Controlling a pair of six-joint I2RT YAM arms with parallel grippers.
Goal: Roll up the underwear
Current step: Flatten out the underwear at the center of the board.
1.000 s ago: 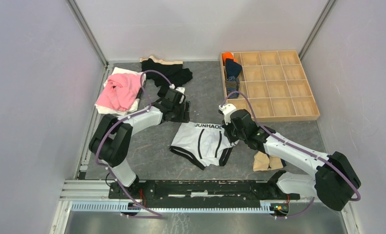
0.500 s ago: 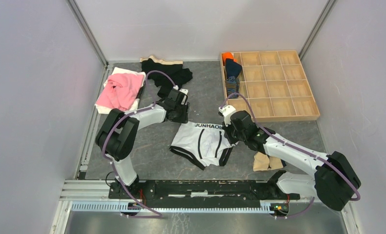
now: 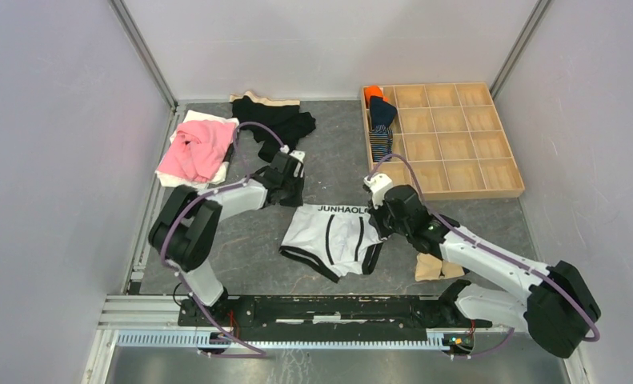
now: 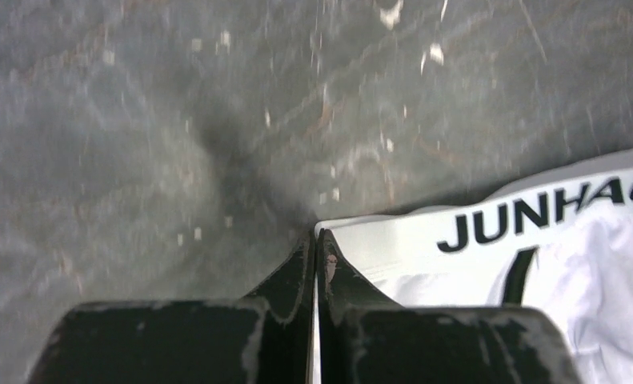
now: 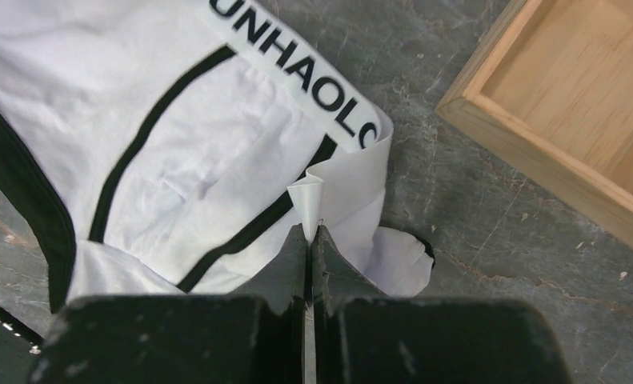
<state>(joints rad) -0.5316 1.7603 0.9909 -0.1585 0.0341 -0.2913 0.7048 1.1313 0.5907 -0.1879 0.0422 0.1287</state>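
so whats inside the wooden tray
In the wooden tray, left column, sit three cloth rolls: an orange roll at the far end, then a navy roll, then a striped roll. What lies beneath them is covered.

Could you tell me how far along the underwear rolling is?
Done: a few bundled pieces sit in the tray. In hand: left gripper and right gripper pinch the white briefs near either waistband end; their right side is lifted. Left: rolling them.

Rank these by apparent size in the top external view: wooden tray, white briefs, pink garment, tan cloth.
1. wooden tray
2. white briefs
3. pink garment, somewhat smaller than the briefs
4. tan cloth, smallest as seen, though partly hidden
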